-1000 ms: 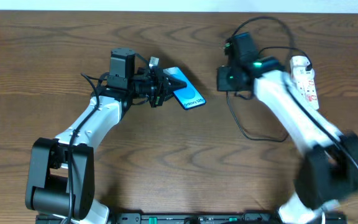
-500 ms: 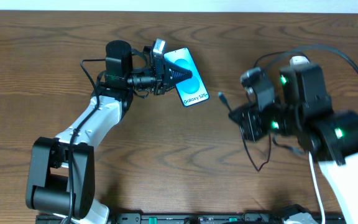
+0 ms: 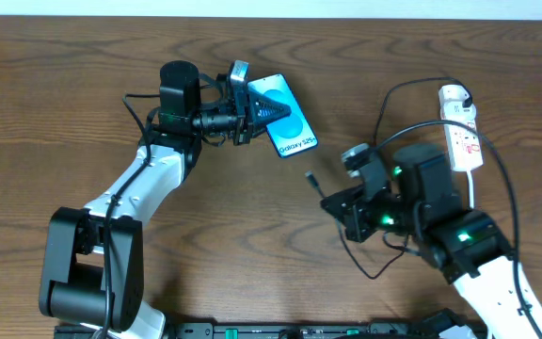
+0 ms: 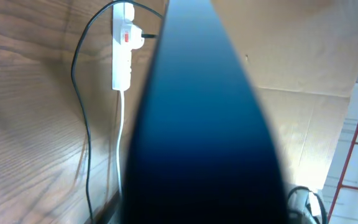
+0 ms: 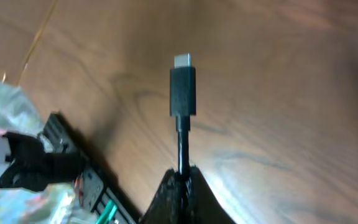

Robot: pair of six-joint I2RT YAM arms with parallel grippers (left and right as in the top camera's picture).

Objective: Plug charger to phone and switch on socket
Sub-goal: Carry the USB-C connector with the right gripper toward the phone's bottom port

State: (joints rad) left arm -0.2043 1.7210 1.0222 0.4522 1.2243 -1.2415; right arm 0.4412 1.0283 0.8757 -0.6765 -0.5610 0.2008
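The phone, its cyan screen facing up, is held by its left long edge in my left gripper, which is shut on it. It fills the left wrist view as a dark blue slab. My right gripper is shut on the charger cable just behind the plug tip, which points toward the phone with a gap between them. In the right wrist view the plug tip stands out above the shut jaws. The socket lies at the far right.
The charger's black cable loops from the socket round behind my right arm and trails along the table. The socket's white cord runs toward the front. The left wrist view shows the socket far off, past the cable.
My right arm has swung away from the socket toward the front and left, carrying the charger plug a little farther from the phone. The left gripper turned the phone and shifted it slightly away.
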